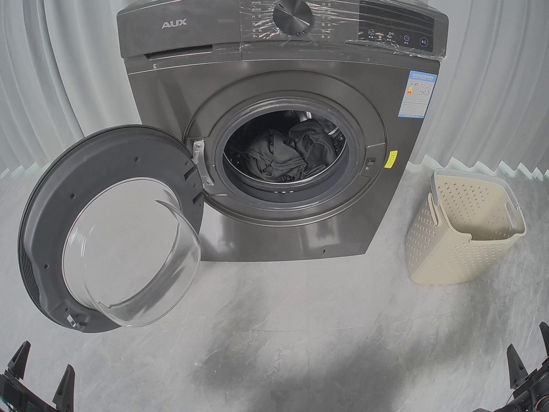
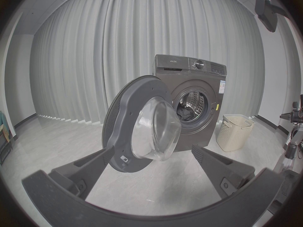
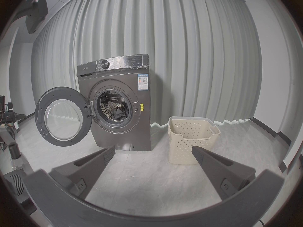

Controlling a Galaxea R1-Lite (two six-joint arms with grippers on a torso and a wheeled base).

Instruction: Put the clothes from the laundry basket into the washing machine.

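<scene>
Black left gripper (image 1: 44, 361) and right gripper (image 1: 526, 341) low, well back from grey front-loading washing machine (image 1: 171, 87), spread wide, holding nothing. Blue-white label (image 1: 417, 94), yellow sticker (image 1: 390, 159) on front.

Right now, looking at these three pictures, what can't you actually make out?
Clothes in the washing machine, head view: dark folds merge, so the garment count is unclear.
Laundry basket, head view: its near wall hides part of its floor.
Control panel, head view: print too small, under wrinkled film.
Left gripper and right gripper, head view: cut off at the picture's edge.
</scene>
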